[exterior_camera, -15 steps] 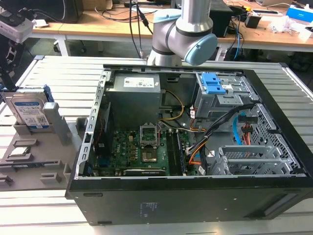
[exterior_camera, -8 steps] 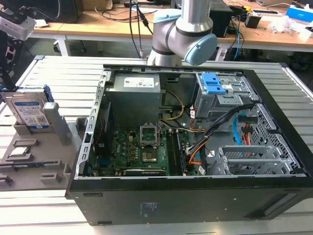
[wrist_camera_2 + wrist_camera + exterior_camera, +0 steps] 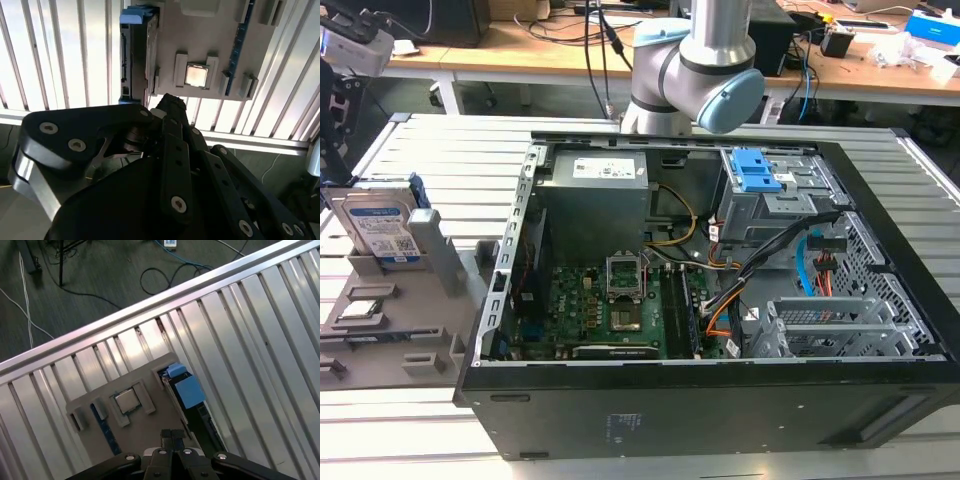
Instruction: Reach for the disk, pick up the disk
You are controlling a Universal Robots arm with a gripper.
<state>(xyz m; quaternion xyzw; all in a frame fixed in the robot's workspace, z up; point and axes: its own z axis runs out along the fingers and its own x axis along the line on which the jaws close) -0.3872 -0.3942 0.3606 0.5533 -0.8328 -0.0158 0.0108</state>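
Disk (image 3: 380, 232) upright in grey holder (image 3: 445, 268) (claw (image 3: 171, 434) above, closed up, empty)

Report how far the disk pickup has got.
Done: nothing completed; the disk stands on edge in its grey holder. In hand: the reach, with the gripper shut, empty, above the holder near the disk. Left: the disk is not yet gripped or lifted.
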